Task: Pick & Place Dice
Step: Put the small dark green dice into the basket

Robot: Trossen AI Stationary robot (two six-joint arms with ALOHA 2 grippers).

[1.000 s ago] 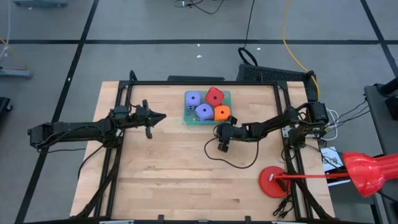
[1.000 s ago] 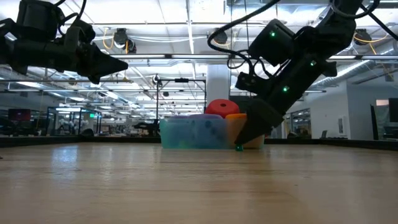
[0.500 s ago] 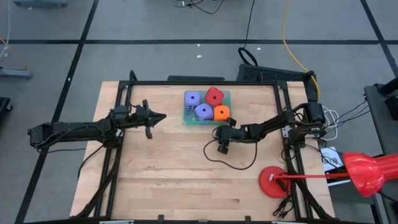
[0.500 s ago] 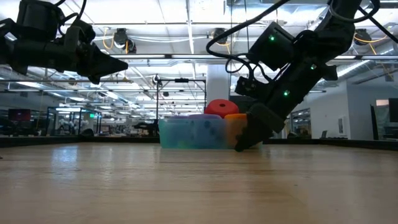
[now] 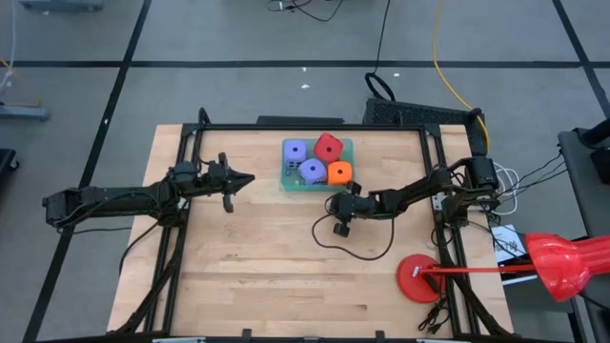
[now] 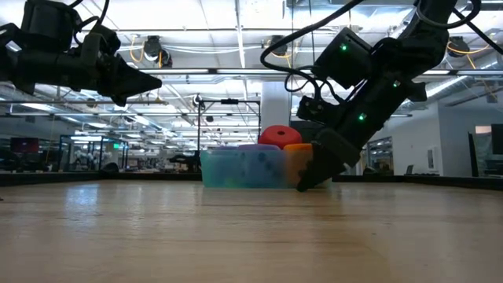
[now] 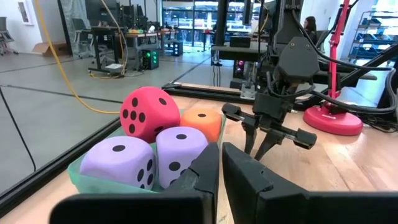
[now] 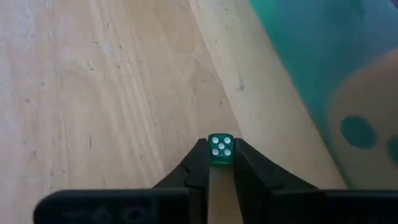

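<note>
Four big foam dice are packed into the green tray [image 5: 289,183]: the red die [image 5: 329,148] sits tipped on a corner at the tray's back, the orange die [image 5: 340,173] is at the front corner on the right arm's side, and the two purple dice [image 5: 295,151] [image 5: 312,171] fill the other side. Then there's a tiny translucent green die [image 8: 220,149] with white pips, five facing up, on the wood just beside the tray, pinched between the right gripper [image 8: 219,163] fingertips.

Bare table [image 5: 267,276] lies open in front; the dice-filled tray [image 5: 290,184] blocks the far middle.
</note>
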